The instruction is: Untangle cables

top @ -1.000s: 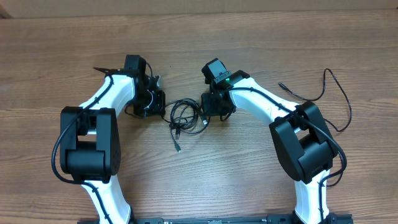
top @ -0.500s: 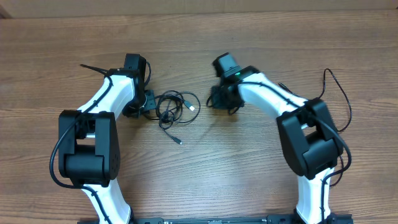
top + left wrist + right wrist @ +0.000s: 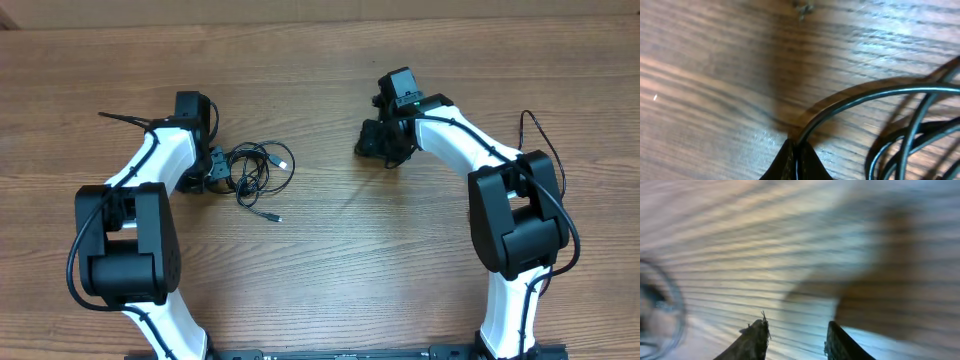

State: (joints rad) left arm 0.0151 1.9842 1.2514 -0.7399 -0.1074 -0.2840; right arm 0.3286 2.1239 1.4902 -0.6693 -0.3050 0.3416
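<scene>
My left gripper [image 3: 796,159] is clamped on one strand of the thin black cable bundle [image 3: 258,172], left of centre. The cords look light, floppy and slippery, so I'd grip near a plug. My right gripper [image 3: 796,335] hangs empty, fingers apart.

Overhead bright and sharp; right wrist view motion-blurred.

A brown wood-grain table [image 3: 330,290] fills the view, evenly lit; a paler tan strip [image 3: 300,10] lines its far edge.
</scene>
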